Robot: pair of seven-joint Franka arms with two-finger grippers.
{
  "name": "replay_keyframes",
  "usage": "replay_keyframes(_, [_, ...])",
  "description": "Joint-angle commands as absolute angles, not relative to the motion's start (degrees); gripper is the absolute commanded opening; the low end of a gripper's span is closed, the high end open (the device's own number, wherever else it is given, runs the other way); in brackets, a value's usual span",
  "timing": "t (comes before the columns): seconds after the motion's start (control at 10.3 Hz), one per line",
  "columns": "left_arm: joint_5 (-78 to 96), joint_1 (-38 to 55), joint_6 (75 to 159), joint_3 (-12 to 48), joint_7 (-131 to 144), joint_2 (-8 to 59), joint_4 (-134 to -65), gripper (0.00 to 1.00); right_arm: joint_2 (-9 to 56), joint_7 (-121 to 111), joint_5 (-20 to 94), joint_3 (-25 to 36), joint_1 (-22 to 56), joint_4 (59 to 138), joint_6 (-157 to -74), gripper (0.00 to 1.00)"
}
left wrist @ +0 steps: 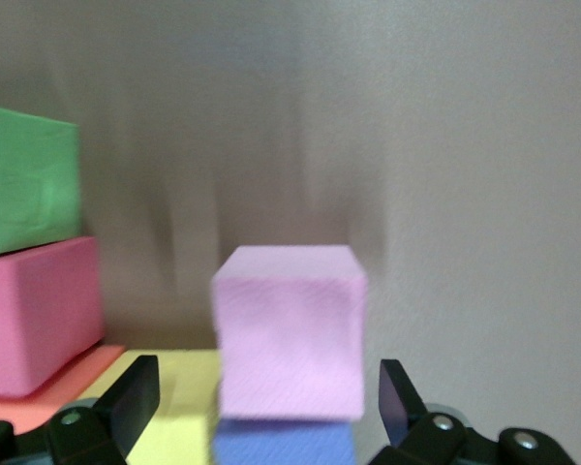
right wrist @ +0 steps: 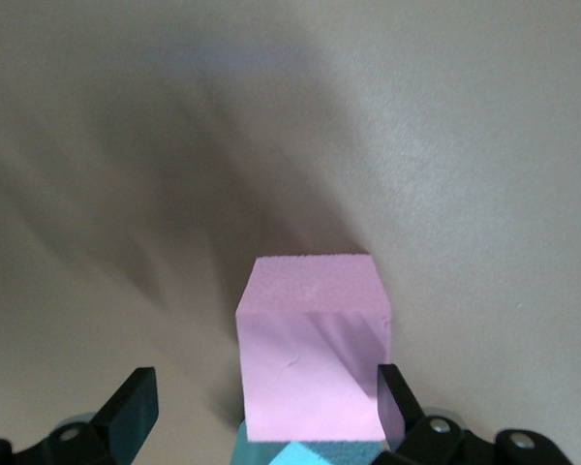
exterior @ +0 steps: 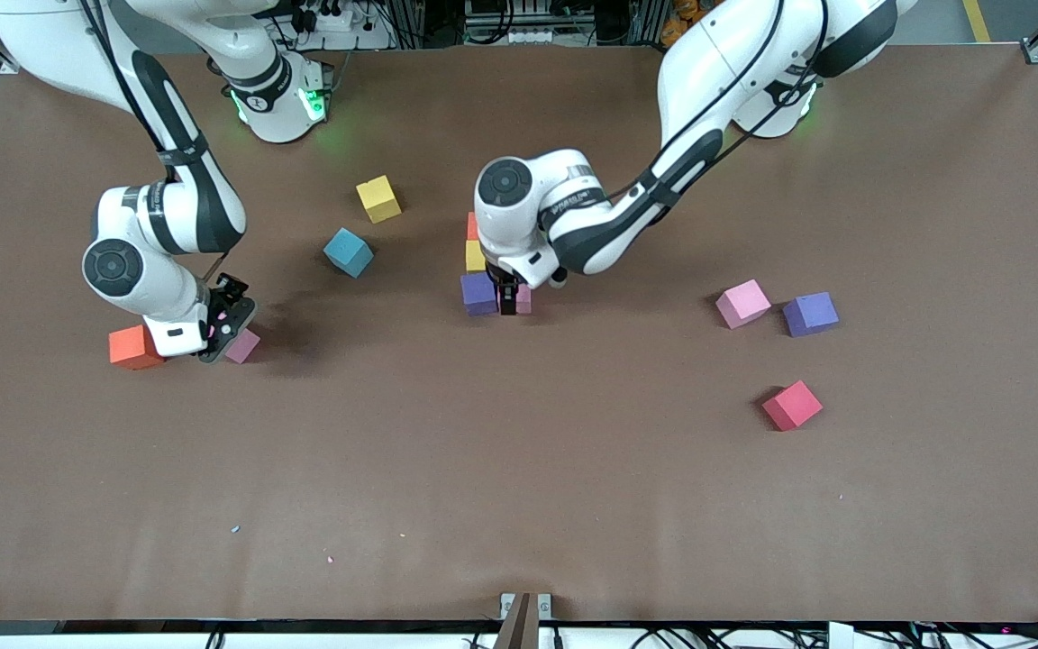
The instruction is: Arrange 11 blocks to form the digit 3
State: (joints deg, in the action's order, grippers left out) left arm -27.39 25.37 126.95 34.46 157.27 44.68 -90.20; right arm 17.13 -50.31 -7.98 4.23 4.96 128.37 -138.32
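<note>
The digit 3 (exterior: 480, 270) is partly built at mid-table. A short column runs toward the front camera: an orange-red cube (exterior: 472, 225), then a yellow cube (exterior: 475, 256), then a purple cube (exterior: 479, 294). A pink cube (exterior: 524, 298) sits against the purple one, on the side toward the left arm's end of the table. The left wrist view adds a green cube (left wrist: 24, 179) and a deep pink one (left wrist: 34, 315) in the same cluster.

The left gripper (exterior: 508, 302) is above that pink cube (left wrist: 289, 329). Its fingers (left wrist: 136, 392) are spread wide with a gap on each side, so it grips nothing.

The move that counts looks to be over at the right arm's end. A loose pink block (exterior: 243, 345) lies there beside an orange block (exterior: 133, 347). The right gripper (exterior: 229, 329) is low over it, and the right wrist view shows the block (right wrist: 313, 344) off-centre, up against the right-hand one of two wide-open fingers (right wrist: 134, 402). The block is roughly below the tool, faces square to the pads, but the hand must still lower before closing. From there the figure lies well away, toward the left arm's end.

Still loose:
- A yellow block (exterior: 378, 198) and a blue block (exterior: 348, 251) lie between the two work spots.
- A pink block (exterior: 742, 303), a purple block (exterior: 811, 314) and a red block (exterior: 792, 405) lie toward the left arm's end, the red one nearest the camera.
</note>
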Motion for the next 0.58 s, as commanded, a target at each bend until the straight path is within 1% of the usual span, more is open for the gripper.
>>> replay_keyframes(0.0, [-27.51, 25.67, 123.23, 34.72, 162.78, 39.13, -91.14, 1.00, 18.45, -52.63, -9.23, 3.87, 4.48, 128.58, -142.01, 1.00])
replay_keyframes(0.19, [-27.68, 24.88, 121.12, 34.54, 160.94, 35.79, -91.05, 1.00, 18.81, -54.76, -9.32, 3.87, 3.78, 128.41, -143.00, 1.00])
replay_keyframes(0.29, [-27.42, 22.78, 120.07, 34.54, 157.19, 34.81, -90.88, 1.00, 19.85, -54.49, -9.23, 3.87, 3.69, 128.41, -143.35, 1.00])
replay_keyframes(0.49, [-27.77, 19.96, 118.31, 34.37, 149.80, 34.37, -90.79, 1.00, 20.83, -54.41, -9.05, 3.87, 3.08, 128.50, -144.05, 1.00])
